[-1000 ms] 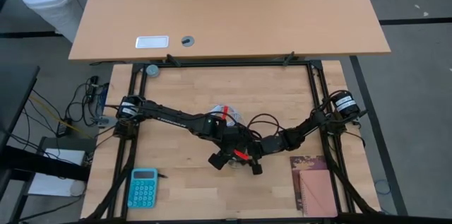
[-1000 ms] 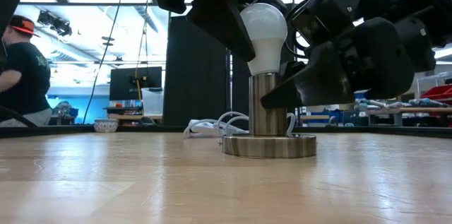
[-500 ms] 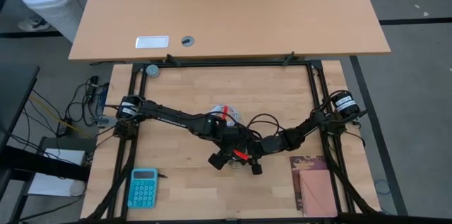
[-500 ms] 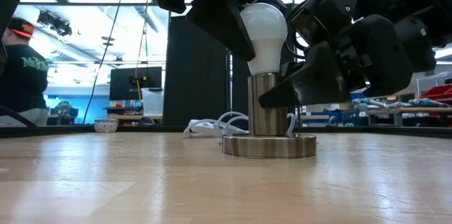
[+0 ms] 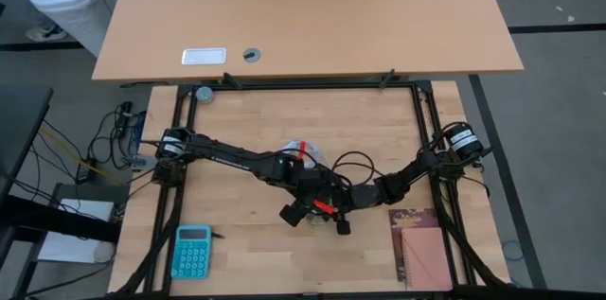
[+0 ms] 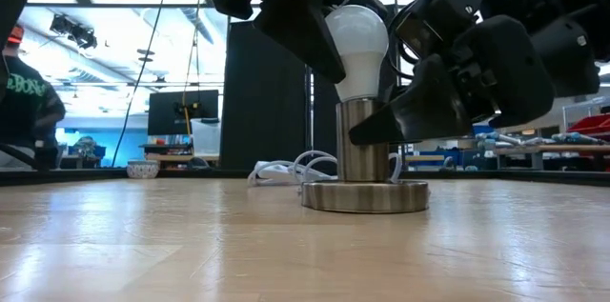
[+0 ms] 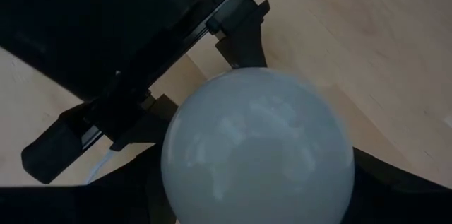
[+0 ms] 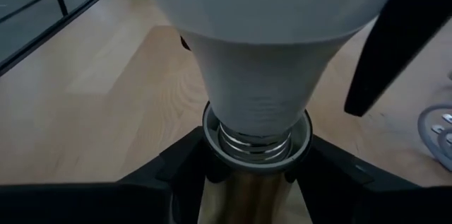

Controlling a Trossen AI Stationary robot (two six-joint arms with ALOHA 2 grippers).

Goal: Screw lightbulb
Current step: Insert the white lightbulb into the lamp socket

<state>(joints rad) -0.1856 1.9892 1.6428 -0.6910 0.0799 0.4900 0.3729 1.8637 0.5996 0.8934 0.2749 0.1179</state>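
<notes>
The white lightbulb stands upright with its neck in the collar of a metal socket tube. The tube rises from a round flat base that rests on the wooden table. My left gripper comes down over the globe and is shut on it. My right gripper reaches in from the table's right, low down, shut on the socket tube just under the collar. In the high view both grippers cover the bulb. My left gripper pinches the bulb's globe between its two fingers, on opposite sides. The fingers slant down from above. The bulb stands upright, its neck in the socket's collar. My right gripper has the socket tube between its two fingers, just below the collar. The fingers come nearly level from the table's right and lie across the upright tube. The socket's base stays flat on the table.
A coiled white cable lies just behind the socket. A blue calculator lies near the front left and a notebook at the front right. A person shows in the room beyond, far left.
My right gripper has closed slightly on the socket tube, its body settling a little in the low view. Bulb, socket and left gripper have kept still. The person in the background has walked further left.
</notes>
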